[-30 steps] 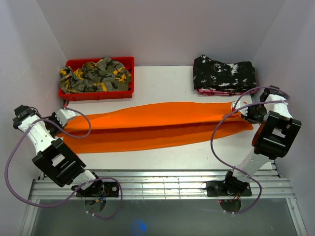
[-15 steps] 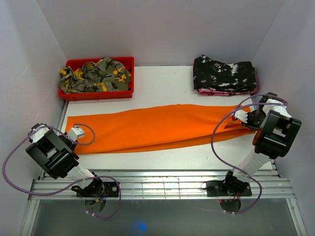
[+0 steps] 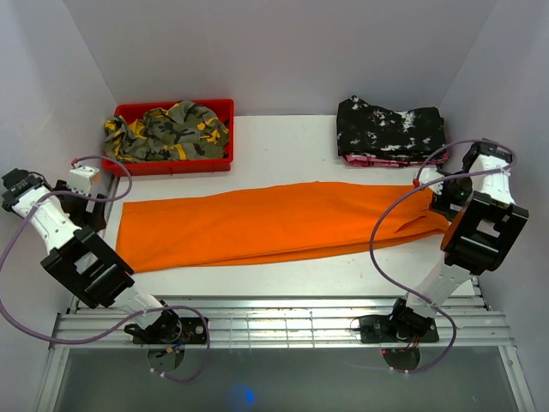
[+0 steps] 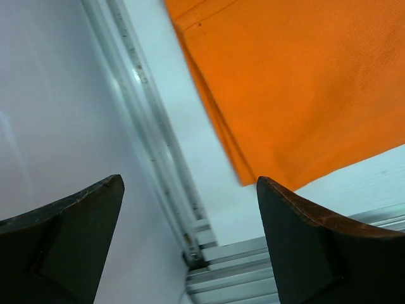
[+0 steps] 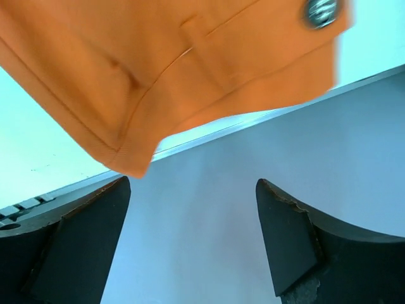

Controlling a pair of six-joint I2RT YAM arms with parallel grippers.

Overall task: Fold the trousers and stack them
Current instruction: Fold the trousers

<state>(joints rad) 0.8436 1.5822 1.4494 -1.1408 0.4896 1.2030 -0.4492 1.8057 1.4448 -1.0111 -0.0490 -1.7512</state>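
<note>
The orange trousers (image 3: 274,223) lie flat across the middle of the table, folded lengthwise, and no gripper touches them. My left gripper (image 3: 83,177) hangs open by the left wall, just past the leg end. In the left wrist view the left gripper (image 4: 190,182) has nothing between its fingers (image 4: 310,247), and the trousers (image 4: 304,82) show beyond them. My right gripper (image 3: 427,180) is open above the waist end. In the right wrist view the right gripper (image 5: 193,182) is empty, and the trousers (image 5: 190,69) with a silver button (image 5: 319,11) lie ahead.
A red bin (image 3: 129,165) at the back left holds a camouflage garment (image 3: 167,130). A black speckled garment (image 3: 390,127) lies folded at the back right. Grey walls close in on both sides. A metal rail (image 3: 274,322) runs along the near edge.
Both grippers opened and let go of the trousers, which dropped flat onto the table. The left arm swung out toward the left wall; the right drew slightly back.
</note>
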